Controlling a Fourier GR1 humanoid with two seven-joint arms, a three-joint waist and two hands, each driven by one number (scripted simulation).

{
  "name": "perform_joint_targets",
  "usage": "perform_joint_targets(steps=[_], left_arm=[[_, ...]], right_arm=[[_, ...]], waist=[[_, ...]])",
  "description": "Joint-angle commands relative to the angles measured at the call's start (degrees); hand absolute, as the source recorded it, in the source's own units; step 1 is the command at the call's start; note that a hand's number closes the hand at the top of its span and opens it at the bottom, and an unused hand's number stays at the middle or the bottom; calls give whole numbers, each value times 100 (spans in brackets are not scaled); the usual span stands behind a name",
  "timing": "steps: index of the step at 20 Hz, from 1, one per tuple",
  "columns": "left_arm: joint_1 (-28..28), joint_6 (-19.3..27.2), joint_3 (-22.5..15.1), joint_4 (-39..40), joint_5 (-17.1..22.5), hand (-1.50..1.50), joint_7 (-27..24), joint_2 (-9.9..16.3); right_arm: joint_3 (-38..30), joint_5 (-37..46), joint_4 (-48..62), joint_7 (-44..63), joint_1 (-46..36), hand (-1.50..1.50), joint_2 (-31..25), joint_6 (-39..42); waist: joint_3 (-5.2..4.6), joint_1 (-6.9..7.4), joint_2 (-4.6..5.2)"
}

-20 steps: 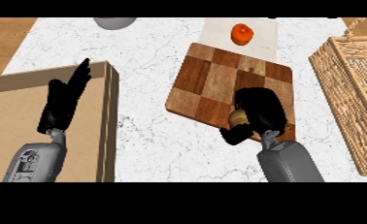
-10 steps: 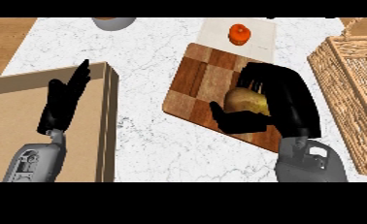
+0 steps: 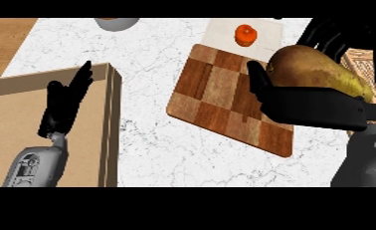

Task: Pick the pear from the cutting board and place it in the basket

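The right hand [image 3: 312, 109] is holding the pear [image 3: 316, 72] at the right side of the view, above the right edge of the cutting board [image 3: 224, 102]. Its fingers [image 3: 330, 35] and thumb are curling around the pear from behind and from below, so the fruit is sitting clamped in the black palm. The pear is yellow-brown, with a darker brown area on its left part, and it is appearing large in the view and lifted off the board.

The cutting board is lying on the counter [image 3: 158, 64], a white marble surface with thin grey veins. The board is showing a checker pattern of dark and light wood squares, and it is turned a little, with its near corner pointing to the right. Just beyond its far edge a pale square mat [image 3: 260, 40] is lying, and a small orange-red fruit [image 3: 246, 34] is sitting on it.

At the far right, behind the hand, a small part of the wicker basket [image 3: 363, 59] is showing. At the far edge of the counter a grey bowl [image 3: 117, 23] is partly in view.

At the left a shallow wooden tray [image 3: 110, 114] with raised rims is taking the near left part of the view. The left hand [image 3: 64, 105] is resting over it, open, with its fingers straight and pointing to the far side.
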Motion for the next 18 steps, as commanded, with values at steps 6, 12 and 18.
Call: perform_joint_targets(steps=[6, 12, 18], left_arm=[[32, -64, 109, 88, 49, 0, 64, 98], [114, 19, -86, 167, -79, 0, -153, -42], [-74, 103, -35, 69, -50, 0, 62, -68]], right_arm=[[-1451, -506, 832, 776, -1785, 150, -1014, 632], [-1261, -114, 1807, 230, -1650, 150, -2234, 1472], [-1643, -19, 2674, -627, -1281, 150, -3276, 1792]], waist=[[-40, 9, 23], [-48, -36, 41], [-37, -25, 54]])
